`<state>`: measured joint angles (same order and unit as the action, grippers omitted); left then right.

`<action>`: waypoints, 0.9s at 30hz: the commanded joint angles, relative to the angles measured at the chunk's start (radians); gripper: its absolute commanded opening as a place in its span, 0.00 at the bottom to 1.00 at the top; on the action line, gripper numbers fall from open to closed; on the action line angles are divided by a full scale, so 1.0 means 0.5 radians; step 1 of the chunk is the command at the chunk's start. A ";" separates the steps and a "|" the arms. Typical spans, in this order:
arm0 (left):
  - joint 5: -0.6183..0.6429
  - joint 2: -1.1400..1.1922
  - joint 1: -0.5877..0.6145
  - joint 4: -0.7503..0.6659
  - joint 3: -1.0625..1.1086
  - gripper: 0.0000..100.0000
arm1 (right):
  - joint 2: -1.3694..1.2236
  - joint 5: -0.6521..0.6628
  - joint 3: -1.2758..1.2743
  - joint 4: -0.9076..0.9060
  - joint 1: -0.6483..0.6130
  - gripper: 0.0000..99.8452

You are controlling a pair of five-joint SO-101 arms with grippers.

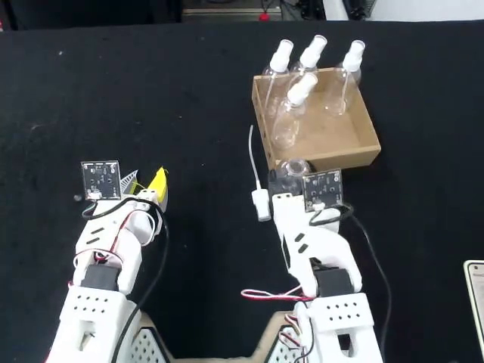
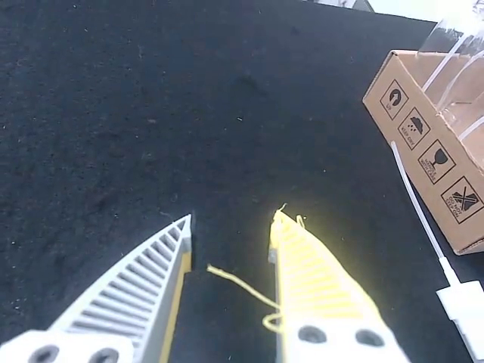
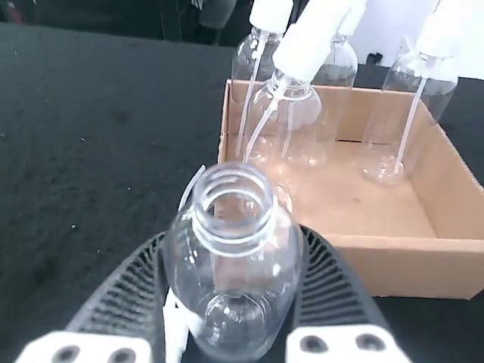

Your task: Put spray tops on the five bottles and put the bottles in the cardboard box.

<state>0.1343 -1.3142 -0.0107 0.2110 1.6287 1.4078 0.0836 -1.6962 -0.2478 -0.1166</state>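
High view: the left pincer [image 1: 146,175] is spread near the table's [image 1: 189,91] front-left. The right pincer [image 1: 293,178] pinches the uncapped bottle [image 1: 293,167] against the cardboard box's [image 1: 344,140] near wall.
Left wrist view: the spray top [image 2: 464,302] lies beside the box.
Right wrist view: four capped bottles [image 3: 283,113] stand inside the box.

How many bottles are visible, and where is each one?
5. Four capped bottles stand in the cardboard box: three along its far side, one nearer. The fifth bottle, uncapped, is gripped by the right hand before the box.
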 commanded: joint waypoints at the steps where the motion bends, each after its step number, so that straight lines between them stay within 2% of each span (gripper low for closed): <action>1: 0.012 -0.018 0.017 -0.049 -0.078 0.17 | 0.035 0.025 0.014 0.061 -0.052 0.07; 6: 0.012 -0.018 0.017 -0.049 -0.078 0.17 | 0.023 0.025 0.002 0.061 -0.236 0.07; 13: 0.012 -0.018 0.020 -0.046 -0.084 0.17 | 0.023 0.021 0.014 0.046 -0.350 0.07; 21: 0.006 -0.018 0.020 -0.046 -0.081 0.17 | 0.026 0.009 0.311 -0.285 -0.571 0.07; 27: 0.012 -0.018 0.069 -0.046 -0.081 0.17 | 0.029 0.009 0.566 -0.562 -0.436 0.07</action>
<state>0.1343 -1.3142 -0.0061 0.2110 1.6287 1.4078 0.0836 -1.5213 -0.4718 -0.3805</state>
